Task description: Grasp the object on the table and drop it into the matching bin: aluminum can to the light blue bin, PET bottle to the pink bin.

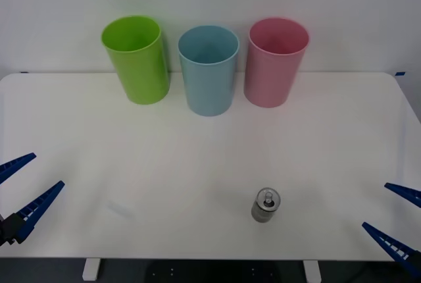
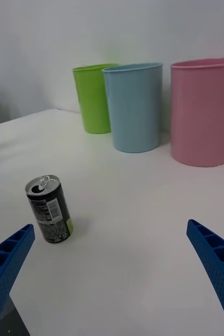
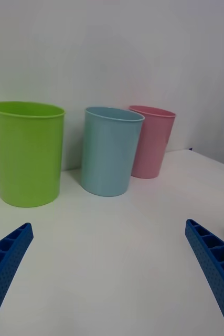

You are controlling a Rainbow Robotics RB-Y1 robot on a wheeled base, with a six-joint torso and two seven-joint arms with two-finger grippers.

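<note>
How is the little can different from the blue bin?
The aluminum can is far smaller than the light blue bin. The can is silver and dark with a pull-tab top; the bin is plain light blue with a wide open rim. The can stands near the table's front edge, the bin at the back. Both stand upright.

Bins seen as lime green bin (image 1: 136,59), light blue bin (image 1: 208,70), pink bin (image 1: 274,62); aluminum can (image 1: 265,205) black-banded silver; counter (image 1: 197,164) white.

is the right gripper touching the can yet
Apart. In the front view the right gripper moves, open, at the table's edge, with bare tabletop between it and the aluminum can.
</note>
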